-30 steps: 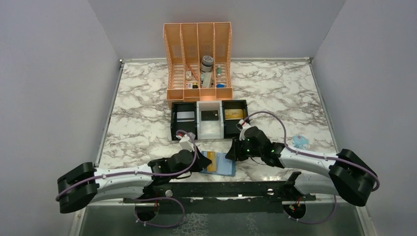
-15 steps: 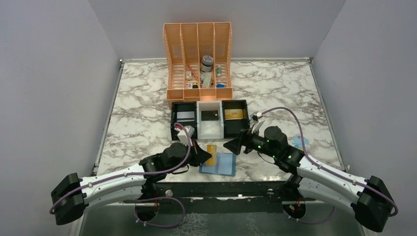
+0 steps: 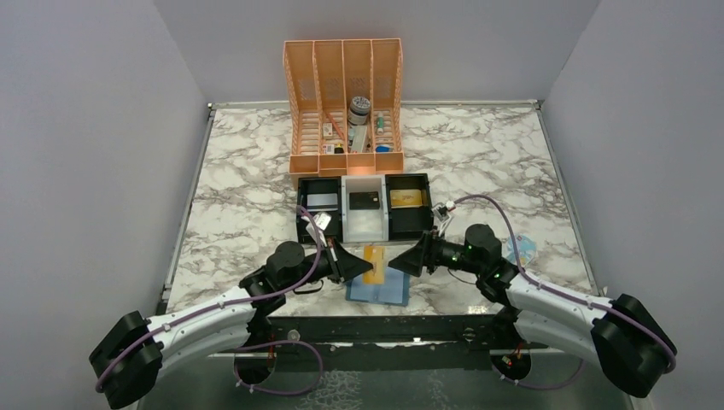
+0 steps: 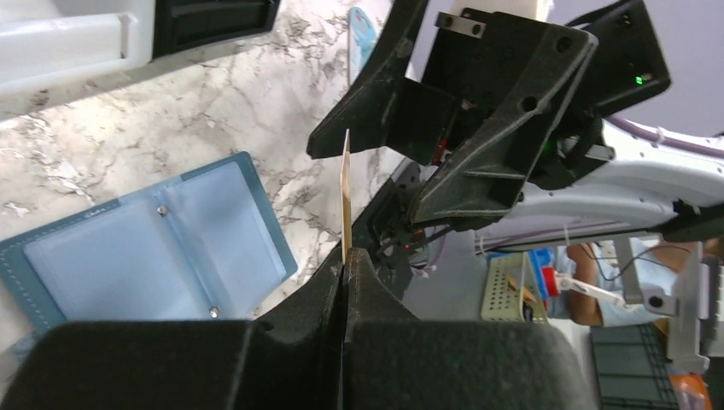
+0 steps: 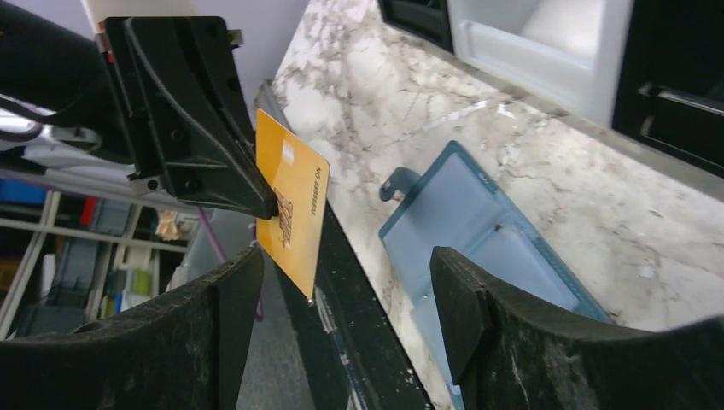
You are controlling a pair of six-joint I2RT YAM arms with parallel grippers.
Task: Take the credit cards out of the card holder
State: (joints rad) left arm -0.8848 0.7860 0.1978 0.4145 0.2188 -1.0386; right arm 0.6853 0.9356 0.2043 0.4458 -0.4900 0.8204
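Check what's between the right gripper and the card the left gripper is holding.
Nothing: the right wrist view shows only air between the open right gripper and the credit card pinched by the left gripper. The card holder lies open below.

Credit card (image 5: 292, 203) glossy plastic; card holder (image 5: 457, 209) smooth, clear plastic pockets; table (image 5: 410, 94) marble-look.

Marble table (image 3: 248, 196): orange rack (image 3: 303, 102) at back, three-compartment tray (image 3: 363, 226) before it, open card holder (image 3: 386, 289) nearest, pale packet (image 3: 519, 248) right.
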